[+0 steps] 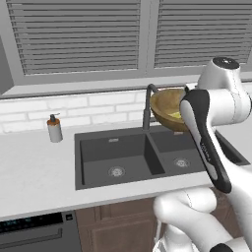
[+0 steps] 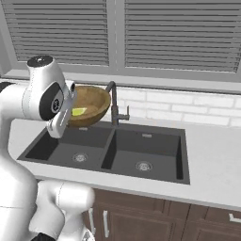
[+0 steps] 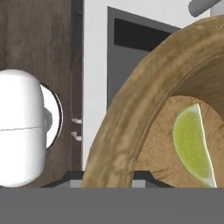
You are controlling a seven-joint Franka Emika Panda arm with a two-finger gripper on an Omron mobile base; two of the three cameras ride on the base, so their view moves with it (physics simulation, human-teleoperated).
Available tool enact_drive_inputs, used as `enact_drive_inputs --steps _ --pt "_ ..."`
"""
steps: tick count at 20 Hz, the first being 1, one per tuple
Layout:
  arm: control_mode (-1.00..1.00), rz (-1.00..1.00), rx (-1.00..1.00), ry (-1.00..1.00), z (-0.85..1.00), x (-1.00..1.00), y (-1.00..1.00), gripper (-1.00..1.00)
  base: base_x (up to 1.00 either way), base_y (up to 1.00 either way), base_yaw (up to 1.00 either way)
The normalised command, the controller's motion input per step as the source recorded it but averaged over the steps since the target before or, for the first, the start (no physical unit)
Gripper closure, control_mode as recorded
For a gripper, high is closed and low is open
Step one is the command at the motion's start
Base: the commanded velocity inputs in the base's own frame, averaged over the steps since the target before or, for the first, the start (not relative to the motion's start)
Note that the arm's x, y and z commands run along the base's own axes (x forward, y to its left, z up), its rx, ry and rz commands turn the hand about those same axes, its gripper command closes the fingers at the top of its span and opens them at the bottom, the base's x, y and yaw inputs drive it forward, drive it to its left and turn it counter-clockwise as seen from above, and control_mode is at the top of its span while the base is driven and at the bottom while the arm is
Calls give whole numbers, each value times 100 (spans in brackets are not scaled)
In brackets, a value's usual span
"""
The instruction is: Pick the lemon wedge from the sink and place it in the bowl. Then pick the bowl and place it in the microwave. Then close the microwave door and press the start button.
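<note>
Bowl (image 1: 170,110) hangs mid-right of the left base frame, off the counter, above the sink (image 1: 147,155) near the faucet (image 1: 147,106); tipped toward the camera, probably from a rim grip. Lemon wedge (image 3: 192,144) lies inside it, right of the hand frame. Gripper hidden behind wrist and rim; clamped or not, cannot tell. Carry to microwave looks underway

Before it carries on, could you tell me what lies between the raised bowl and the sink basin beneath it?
Nothing: in both base views the bowl, with the lemon wedge inside, hangs over the sink with bare air beneath.
</note>
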Motion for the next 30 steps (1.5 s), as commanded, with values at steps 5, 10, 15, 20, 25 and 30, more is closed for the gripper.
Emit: enact_drive_inputs --steps 5,10,15,20,25,30 --pt "100 0 0 0 0 0 0 100 -70 -2 0" --pt "100 0 0 0 0 0 0 100 -92 -45 -4" --pt "100 0 0 0 0 0 0 100 -59 -68 -45" --pt "100 0 0 0 0 0 0 100 -3 -25 -82" --pt "100 0 0 0 0 0 0 100 0 0 -94" --pt "100 0 0 0 0 0 0 100 0 0 -96"
